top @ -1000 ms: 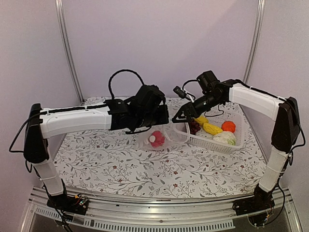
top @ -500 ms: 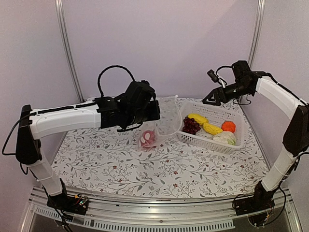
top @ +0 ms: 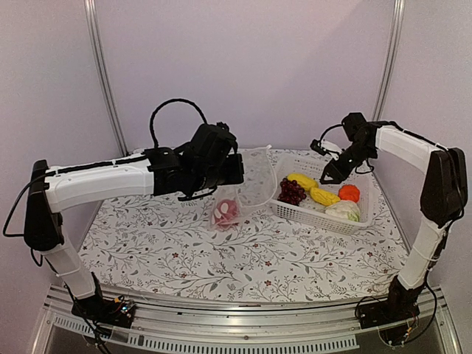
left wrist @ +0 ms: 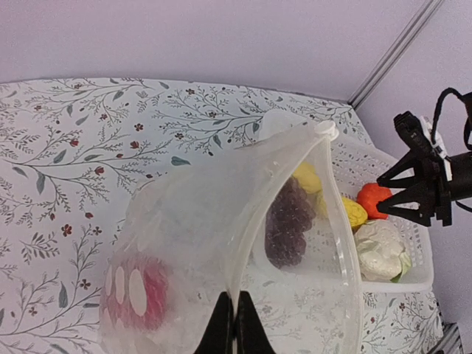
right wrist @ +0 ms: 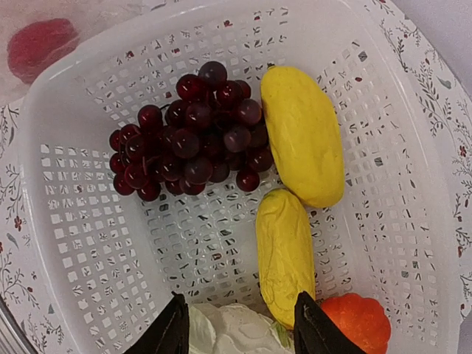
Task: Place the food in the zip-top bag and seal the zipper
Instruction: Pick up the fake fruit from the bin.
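Top external view puts the white basket [top: 313, 215] at the right of the floral cloth [top: 184, 258], and everything else reads off it. Just left of the basket, the left gripper [top: 237, 172] holds the zip-top bag [top: 254, 184] up by its mouth edge, jaws pinched tight on the plastic. The left wrist view shows those fingertips closed on the edge. The pale zipper [left wrist: 341, 214] curves away above them, and the mouth gapes toward the basket. One red item with white spots [top: 226, 212] sits low in the bag, on the side away from the basket. Inside the basket the grape bunch [top: 292, 192] lies at the left end, with two yellow pieces [top: 324, 196] beside it. The orange fruit [top: 349, 193] is toward the right end and the cabbage [top: 344, 211] by the near rim. Above the basket hangs the right gripper [top: 328, 175], jaws parted with nothing between them; its wrist view looks straight down past the fingers at the cabbage and a yellow piece
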You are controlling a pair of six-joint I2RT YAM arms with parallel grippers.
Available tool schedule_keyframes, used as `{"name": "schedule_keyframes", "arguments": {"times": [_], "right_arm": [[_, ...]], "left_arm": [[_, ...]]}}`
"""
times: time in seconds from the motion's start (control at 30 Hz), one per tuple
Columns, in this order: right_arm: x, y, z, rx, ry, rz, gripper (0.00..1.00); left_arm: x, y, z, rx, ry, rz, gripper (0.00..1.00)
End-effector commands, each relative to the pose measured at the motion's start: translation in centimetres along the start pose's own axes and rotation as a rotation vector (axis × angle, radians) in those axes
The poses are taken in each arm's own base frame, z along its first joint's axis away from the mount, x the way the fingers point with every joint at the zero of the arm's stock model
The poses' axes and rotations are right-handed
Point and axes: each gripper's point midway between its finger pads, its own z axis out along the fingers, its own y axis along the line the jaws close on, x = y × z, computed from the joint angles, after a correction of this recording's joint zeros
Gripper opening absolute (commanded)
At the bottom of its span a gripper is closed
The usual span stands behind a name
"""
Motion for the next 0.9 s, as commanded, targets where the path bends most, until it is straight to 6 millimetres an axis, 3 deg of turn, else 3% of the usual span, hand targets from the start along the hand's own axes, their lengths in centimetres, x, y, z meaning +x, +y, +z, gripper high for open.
{"name": "schedule_keyframes", "arguments": {"times": [0.0, 0.63, 0.77, 0.87], "right_arm": [[2.8, -1.0, 2.8, 0.013, 0.132, -0.084, 0.48], [4.8, -3.8, 9.9, 0.040, 0.260, -0.124, 0.57], [5.4, -4.4, 11.1, 0.053, 0.285, -0.111, 0.55], [5.2, -4.4, 11.0, 0.050, 0.280, -0.110, 0.39]], "left_arm": [[-0.3, 0.9, 0.0, -0.018, 0.007, 0.017, 0.00], [0.7, 0.4, 0.5, 0.005, 0.042, 0.007, 0.00], [0.8, 0.3, 0.4, 0.010, 0.048, 0.007, 0.00], [0.9, 0.3, 0.4, 0.010, 0.052, 0.007, 0.00]]}}
